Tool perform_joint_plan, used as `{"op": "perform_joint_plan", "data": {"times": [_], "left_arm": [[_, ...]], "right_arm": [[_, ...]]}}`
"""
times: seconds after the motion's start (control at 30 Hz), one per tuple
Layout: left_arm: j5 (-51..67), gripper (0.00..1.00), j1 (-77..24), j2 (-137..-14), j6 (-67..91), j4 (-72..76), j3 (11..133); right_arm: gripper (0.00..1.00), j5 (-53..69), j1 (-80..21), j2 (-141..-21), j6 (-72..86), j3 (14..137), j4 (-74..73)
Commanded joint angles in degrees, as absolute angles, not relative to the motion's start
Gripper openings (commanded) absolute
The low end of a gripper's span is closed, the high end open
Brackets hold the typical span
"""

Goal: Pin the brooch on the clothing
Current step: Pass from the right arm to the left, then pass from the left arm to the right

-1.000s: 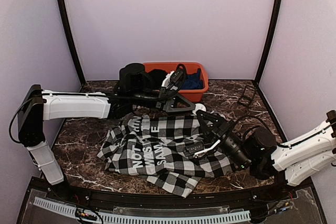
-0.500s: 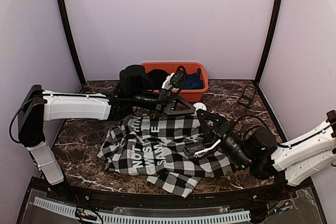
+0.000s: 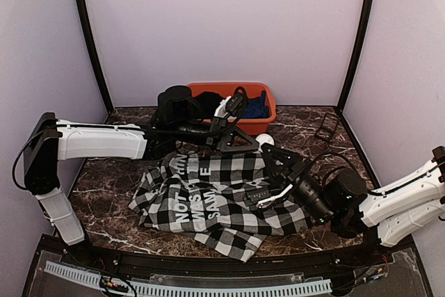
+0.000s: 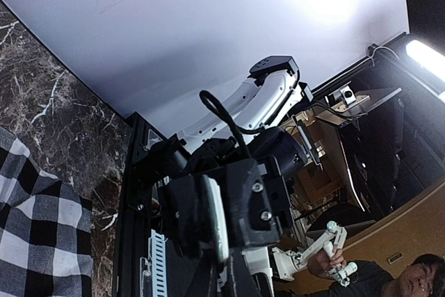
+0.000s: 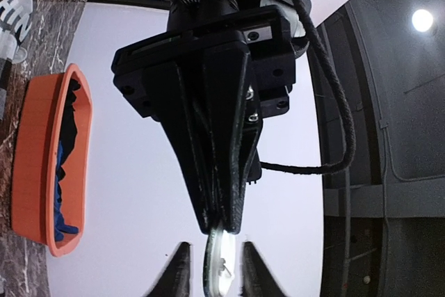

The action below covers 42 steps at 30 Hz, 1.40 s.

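The brooch (image 3: pixel 265 140), a small white disc, hangs in the air above the far edge of the clothing (image 3: pixel 208 193), a black-and-white check shirt with white letters that lies spread on the marble table. My left gripper (image 3: pixel 256 142) is shut on the brooch; in the right wrist view its black fingers (image 5: pixel 221 224) pinch the top of the disc (image 5: pixel 224 262). My right gripper (image 5: pixel 214 273) is open, with a fingertip on each side of the brooch and a gap to each. In the left wrist view the brooch (image 4: pixel 214 217) shows edge-on against the right gripper's body.
An orange bin (image 3: pixel 270 117) with a blue garment (image 3: pixel 256 108) and a black one stands at the back of the table. A small black wire stand (image 3: pixel 325 126) sits at the back right. The two arms meet above the shirt's far right corner.
My left gripper has closed on the brooch. My right gripper's jaws have parted and let go of it. Both arms have hardly moved.
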<state>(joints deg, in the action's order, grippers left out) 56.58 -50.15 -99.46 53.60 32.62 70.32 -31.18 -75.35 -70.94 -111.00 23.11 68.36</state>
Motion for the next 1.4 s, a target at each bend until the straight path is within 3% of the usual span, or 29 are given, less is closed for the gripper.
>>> {"op": "perform_joint_plan", "data": {"times": [0.0, 0.1, 0.2, 0.3, 0.43, 0.5, 0.8, 0.9, 1.1, 1.23, 1.37], "left_arm": [[57.21, 0.01, -50.44, -99.56, 51.93, 34.44, 70.52], [56.72, 0.01, -50.39, -98.76, 49.17, 32.0, 70.49], [55.99, 0.01, -50.42, -97.65, 45.47, 26.77, 70.55], [54.51, 0.01, -50.28, -95.78, 38.82, 20.5, 70.95], [51.75, 0.01, -49.91, -93.2, 28.07, 7.09, 72.22], [50.91, 0.01, -49.41, -91.8, 23.47, 1.91, 72.36], [48.0, 0.01, -47.34, -87.42, 13.2, -12.97, 73.01], [46.31, 0.01, -47.29, -87.32, 8.87, -18.87, 74.88], [42.12, 0.01, -47.27, -87.06, -1.02, -31.83, 78.16], [43.38, 0.01, -47.22, -86.49, -4.9, -34.26, 77.96], [44.64, 0.01, -47.28, -86.4, -5.73, -34.31, 76.82]], "right_arm": [[0.37, -32.05, -75.45, -70.66, -108.86, 23.18, 71.13], [0.59, -32.46, -75.81, -69.02, -105.71, 23.81, 70.54], [0.7, -33.03, -76.32, -66.78, -100.24, 25.02, 68.01], [0.73, -34.81, -76.99, -63.0, -87.84, 29.41, 56.47], [0.75, -28.65, -76.79, -55.75, -59.49, 42.02, 14.48], [0.78, -24.47, -76.11, -53.15, -49.86, 46.55, 5.21], [0.98, -15.85, -70.54, -47.54, -28.13, 54.62, -8.41], [0.99, -10.03, -64.36, -50.46, -16.33, 60.71, -15.14], [0.94, 16.2, -49.64, -63.3, -0.17, 73.78, -30.47], [0.83, 35.57, -42.74, -68.89, 5.06, 74.31, -30.26], [0.76, 47.05, -39.96, -71.74, 8.98, 73.77, -25.55]]}}
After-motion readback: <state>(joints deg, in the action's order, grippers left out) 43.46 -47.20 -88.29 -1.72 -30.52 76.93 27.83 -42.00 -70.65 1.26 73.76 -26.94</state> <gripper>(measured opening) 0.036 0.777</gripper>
